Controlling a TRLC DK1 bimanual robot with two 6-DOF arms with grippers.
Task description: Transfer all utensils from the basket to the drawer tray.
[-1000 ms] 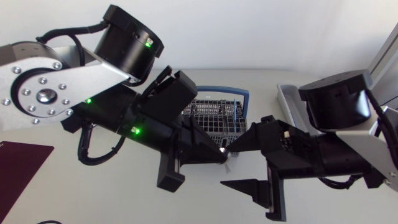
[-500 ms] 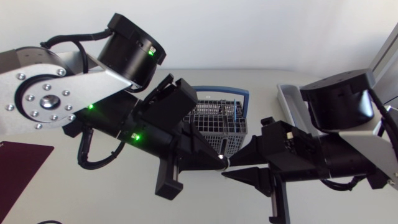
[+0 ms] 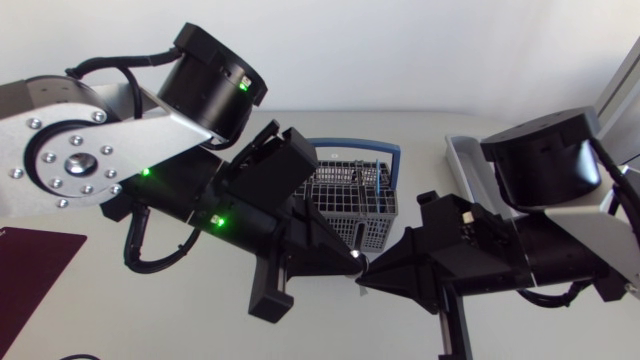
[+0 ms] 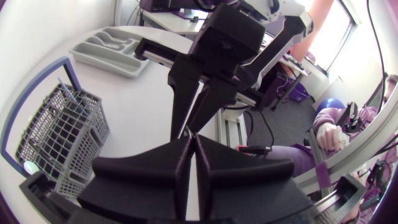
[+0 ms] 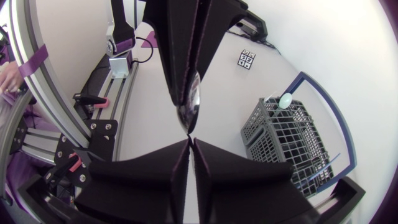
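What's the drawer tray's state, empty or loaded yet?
Empty, as far as visible: the left wrist view shows the drawer tray with bare grey compartments; in the head view the right arm hides most of it.

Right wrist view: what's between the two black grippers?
A shiny spoon, pinched in the left gripper, its bowl reaching down to the right gripper. The right wrist view shows it best.

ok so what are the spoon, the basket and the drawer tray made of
The spoon looks like polished metal: its bowl is shiny and mirrors the surroundings. The basket looks like grey moulded plastic, a matte open grid with thin bars. The drawer tray is probably light grey plastic too, smooth, with rounded moulded compartments; coated metal can't be ruled out.
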